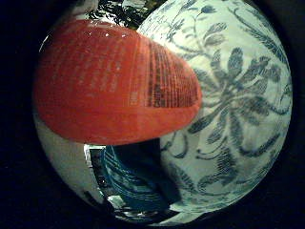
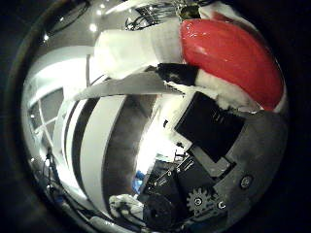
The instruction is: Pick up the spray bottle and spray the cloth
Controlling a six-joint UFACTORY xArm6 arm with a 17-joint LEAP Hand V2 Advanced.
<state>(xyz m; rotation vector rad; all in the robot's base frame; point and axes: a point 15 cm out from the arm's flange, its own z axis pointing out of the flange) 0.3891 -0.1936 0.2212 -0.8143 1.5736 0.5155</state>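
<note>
**A:** What sits nearest the palm?

**B:** The red plastic spray bottle. Its rounded body fills much of the little finger side view, so it lies right against the palm. In the thumb side view the same glossy red body shows up close, with white padded fingertips of the hand lying across it and another white pad beneath it.

**A:** So the hand has hold of it?

**B:** Yes, the fingers are curled round the bottle and the bottle is pressed between them and the palm. The black blocks and a small gear of the hand's body reach in just below.

**A:** Any writing on the bottle?

**B:** A label with rows of pale print on the red and a block of dark print toward its end. None of it can be made out.

**A:** And farther off?

**B:** Beyond the bottle lies a white cloth with a blue floral pattern, spread out wide. Beside it, under the bottle's edge, is a blue object that I cannot identify. The thumb side view looks out to pale curved room surfaces and ceiling lights.
</note>
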